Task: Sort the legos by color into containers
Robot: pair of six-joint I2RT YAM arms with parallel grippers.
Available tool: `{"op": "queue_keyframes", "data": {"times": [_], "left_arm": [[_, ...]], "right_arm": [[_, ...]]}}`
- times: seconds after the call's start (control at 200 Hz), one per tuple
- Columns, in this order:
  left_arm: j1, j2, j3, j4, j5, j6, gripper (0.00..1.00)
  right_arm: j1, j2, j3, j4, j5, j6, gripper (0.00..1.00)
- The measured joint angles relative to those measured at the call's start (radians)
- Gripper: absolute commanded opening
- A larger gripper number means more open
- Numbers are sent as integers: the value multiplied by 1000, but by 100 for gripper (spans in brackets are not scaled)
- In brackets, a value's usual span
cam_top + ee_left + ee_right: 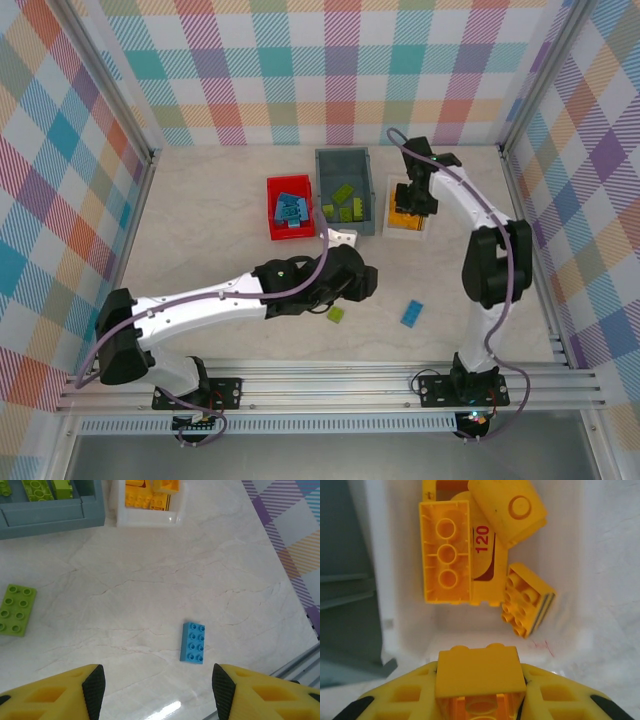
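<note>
My right gripper [480,700] is shut on a yellow brick [479,672] and hangs over the white tray [405,630], which holds several yellow pieces [446,555]. From above, the right gripper [411,200] sits over that tray [407,229]. My left gripper [157,690] is open above bare table, with a blue brick [193,642] just ahead between its fingers and a lime green brick [15,609] off to the left. In the top view the left gripper [362,281] hovers near the green brick [336,313] and the blue brick [411,313]. The red bin [290,208] holds blue bricks, the grey bin [345,190] green ones.
The grey bin's corner [50,512] and the white tray [150,519] lie at the far edge of the left wrist view. A metal rail [330,380] runs along the near table edge. Checked walls close in the sides and back.
</note>
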Motion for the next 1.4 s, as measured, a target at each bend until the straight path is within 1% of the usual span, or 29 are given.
{"op": "queue_keyframes", "data": {"times": [0.125,0.27,0.41,0.5,0.605,0.715,0.84,0.91,1.02,1.135,1.21,1.4], "left_arm": [[-13,25,21,5,-1,10,60],[-17,34,21,7,0,12,60],[-18,38,21,7,0,15,60],[-19,39,21,7,0,15,60],[-26,39,21,7,-4,15,61],[-37,41,21,7,-5,15,62],[-39,55,21,6,-4,16,64],[-39,76,28,6,-2,19,65],[-45,137,70,2,12,27,67],[-67,227,132,-2,32,47,69],[-90,309,192,-11,46,60,72],[-140,559,392,-87,57,97,78]], "right_arm": [[-3,84,29,0,7,6,29],[-12,107,30,-1,16,20,30],[-19,121,55,0,26,30,37],[-19,139,83,-2,29,33,46],[-18,148,97,-1,26,34,54],[-18,145,98,-3,25,33,57],[-17,115,98,-7,21,33,56],[-17,72,97,-12,18,34,56],[-17,-47,87,-11,13,38,56],[-17,-249,34,-7,6,53,58],[-13,-394,-21,-7,-3,63,60],[-13,-715,-135,-36,-31,98,64]]}}
